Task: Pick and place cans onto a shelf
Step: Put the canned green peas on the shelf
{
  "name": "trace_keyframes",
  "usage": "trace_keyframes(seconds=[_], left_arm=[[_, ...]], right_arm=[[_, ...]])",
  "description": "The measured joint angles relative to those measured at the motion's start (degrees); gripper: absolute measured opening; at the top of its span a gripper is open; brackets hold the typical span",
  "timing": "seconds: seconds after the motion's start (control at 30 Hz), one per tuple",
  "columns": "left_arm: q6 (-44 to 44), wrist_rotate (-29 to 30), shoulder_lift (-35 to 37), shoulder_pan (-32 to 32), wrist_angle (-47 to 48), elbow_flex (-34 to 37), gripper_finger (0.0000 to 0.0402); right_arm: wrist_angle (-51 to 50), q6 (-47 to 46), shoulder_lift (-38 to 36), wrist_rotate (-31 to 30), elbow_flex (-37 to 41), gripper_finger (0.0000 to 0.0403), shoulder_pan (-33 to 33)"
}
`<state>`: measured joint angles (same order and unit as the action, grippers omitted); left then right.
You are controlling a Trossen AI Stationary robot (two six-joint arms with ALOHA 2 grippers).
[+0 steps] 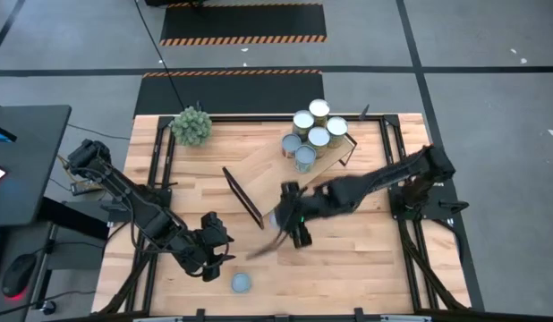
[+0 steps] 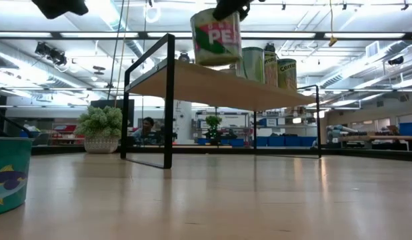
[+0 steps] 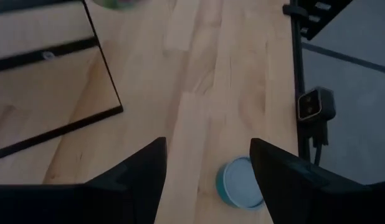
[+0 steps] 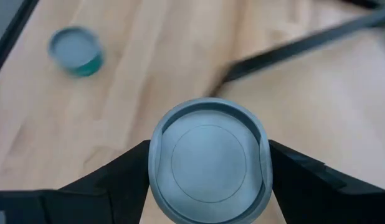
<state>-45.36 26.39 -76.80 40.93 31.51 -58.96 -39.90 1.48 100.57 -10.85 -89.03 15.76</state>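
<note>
Plant (image 1: pixel 191 125) by shelf (image 1: pixel 259 170) end — teal can (image 1: pixel 242 283) alone.

Can (image 4: pixel 208 160) between the right gripper's (image 4: pixel 208 186) matt dark fingers: smooth, dull grey metal lid. Beneath it, tabletop (image 1: pixel 366 259) of pale, satin planked wood; beside it, shelf (image 2: pixel 213 85) of light wood with matt black metal frames.

Wooden table (image 1: pixel 366 250) carries shelf (image 1: pixel 267 170), plant (image 1: pixel 191 125), teal can (image 1: pixel 242 283).
</note>
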Motion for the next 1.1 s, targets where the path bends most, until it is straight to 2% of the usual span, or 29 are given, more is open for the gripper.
trace_keyframes(seconds=[0.2,0.37,0.53,0.9,1.1], left_arm=[[3.74,1.54,2.52,-0.85,-0.02,0.0,0.0236],[8.61,3.42,3.83,-3.47,0.07,-0.02,0.0236],[10.1,2.68,3.83,-5.51,0.04,-0.02,0.0236],[10.08,1.59,3.83,-5.95,0.07,-0.02,0.0236],[9.7,-0.4,3.83,-5.95,0.06,-0.02,0.0236]], right_arm=[[0.02,3.45,-4.93,-0.13,-0.08,0.0289,-6.27],[0.06,6.86,-3.41,3.03,0.04,0.0289,-10.72],[1.29,6.22,-1.57,3.38,-0.02,0.0292,-13.07],[-1.91,4.74,-1.39,3.32,0.02,0.0371,-15.2],[-4.21,4.74,-2.24,-1.44,0.0,0.0386,-13.7]])
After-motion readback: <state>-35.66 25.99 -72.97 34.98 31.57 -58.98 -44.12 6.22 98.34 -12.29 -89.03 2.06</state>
